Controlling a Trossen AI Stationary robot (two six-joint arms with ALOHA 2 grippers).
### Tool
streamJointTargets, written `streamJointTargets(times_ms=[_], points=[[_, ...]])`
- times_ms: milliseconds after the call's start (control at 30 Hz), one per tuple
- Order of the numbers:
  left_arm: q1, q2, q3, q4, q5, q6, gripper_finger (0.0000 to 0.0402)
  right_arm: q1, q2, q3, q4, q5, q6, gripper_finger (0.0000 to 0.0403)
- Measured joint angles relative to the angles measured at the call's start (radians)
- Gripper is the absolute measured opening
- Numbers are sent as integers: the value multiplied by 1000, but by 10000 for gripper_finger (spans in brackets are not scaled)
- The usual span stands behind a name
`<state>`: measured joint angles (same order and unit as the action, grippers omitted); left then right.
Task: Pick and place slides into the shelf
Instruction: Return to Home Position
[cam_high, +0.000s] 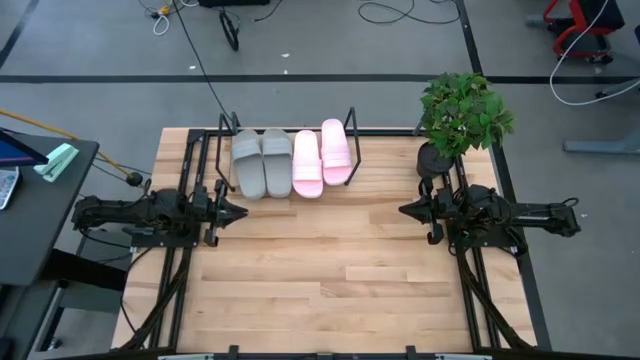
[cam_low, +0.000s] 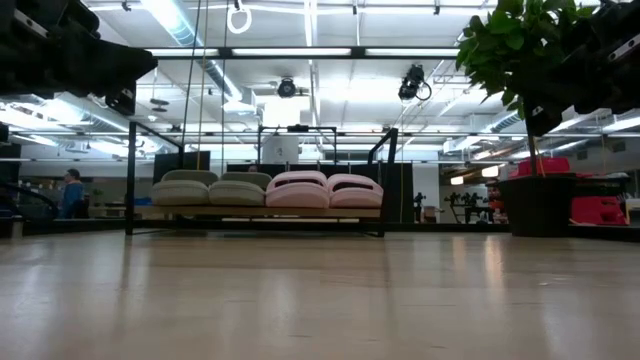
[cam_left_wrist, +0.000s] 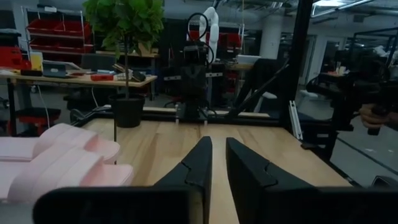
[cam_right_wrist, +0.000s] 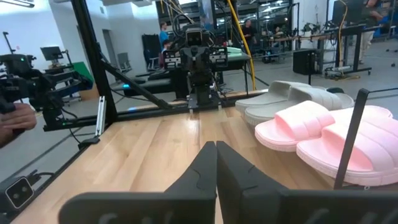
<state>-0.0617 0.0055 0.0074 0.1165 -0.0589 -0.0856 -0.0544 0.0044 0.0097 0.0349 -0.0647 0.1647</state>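
Note:
All four slides lie side by side on the black wire shelf (cam_high: 351, 125) at the table's far edge, soles down on its wooden board. The grey pair (cam_high: 262, 162) is on the left and the pale pink pair (cam_high: 321, 158) on the right. The low view shows the grey pair (cam_low: 212, 187) and the pink pair (cam_low: 327, 189) between the shelf's upright ends (cam_low: 384, 180). My left gripper (cam_high: 241, 211) hovers near the table's left side, just in front of the grey pair, its fingers (cam_left_wrist: 217, 142) a narrow gap apart. My right gripper (cam_high: 404, 210) hovers at the right, fingers (cam_right_wrist: 216, 144) shut.
A potted plant (cam_high: 458, 115) stands at the table's far right corner, just behind the right arm. Bare wood (cam_high: 320, 270) spreads between the two grippers and toward the near edge. A person's hand (cam_right_wrist: 15, 118) shows beyond the table's edge.

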Motion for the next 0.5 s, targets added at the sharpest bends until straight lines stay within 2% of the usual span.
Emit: streamJointTargets(times_ms=[200,500], points=[[0,1,0,-46,-8,6,55,0,0,0,0,0,0,4],[0,1,0,-16,-27,26,9,0,0,0,-1,0,0,9]])
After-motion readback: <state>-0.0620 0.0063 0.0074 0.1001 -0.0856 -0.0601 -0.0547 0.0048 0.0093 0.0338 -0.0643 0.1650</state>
